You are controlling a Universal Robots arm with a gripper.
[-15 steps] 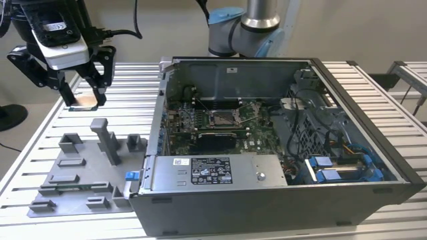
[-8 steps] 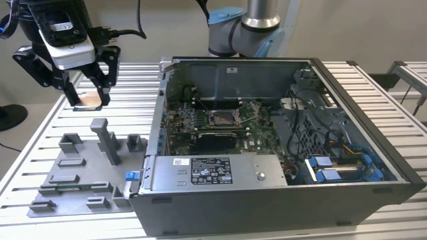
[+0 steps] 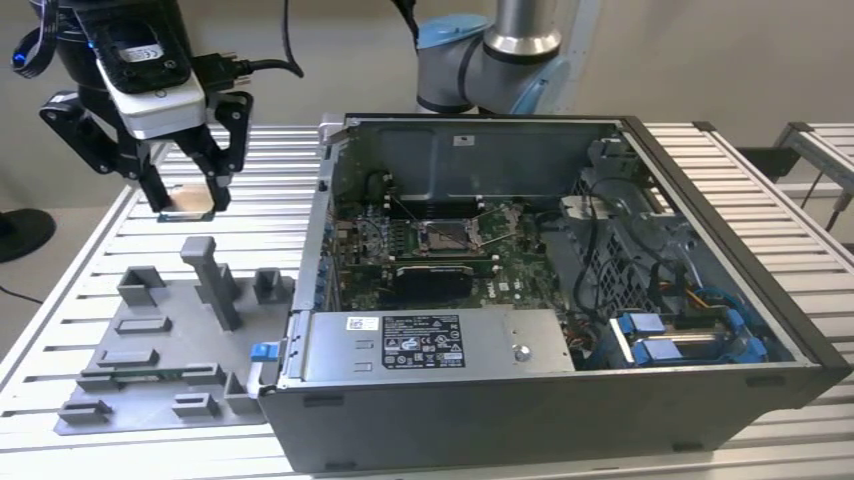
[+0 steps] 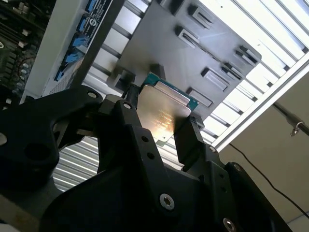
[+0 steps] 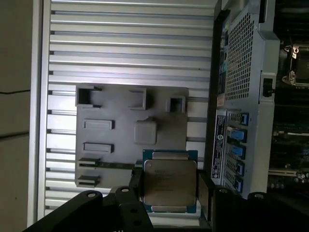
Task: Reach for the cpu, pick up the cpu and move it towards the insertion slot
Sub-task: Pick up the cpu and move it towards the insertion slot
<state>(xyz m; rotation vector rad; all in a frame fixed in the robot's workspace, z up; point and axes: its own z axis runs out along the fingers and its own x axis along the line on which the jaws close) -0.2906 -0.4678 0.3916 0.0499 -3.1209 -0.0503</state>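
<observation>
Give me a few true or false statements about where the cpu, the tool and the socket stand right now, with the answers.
1. The tool is shut on the cpu. True.
2. The cpu sits in the insertion slot. False: the slot is empty, and the cpu is held outside the computer case, on the exterior view's left.
3. The cpu lies in a recess of the grey tray. False: the tool's fingers hold it clear of the tray.
4. The computer case is open, with the insertion slot showing inside. True.
</observation>
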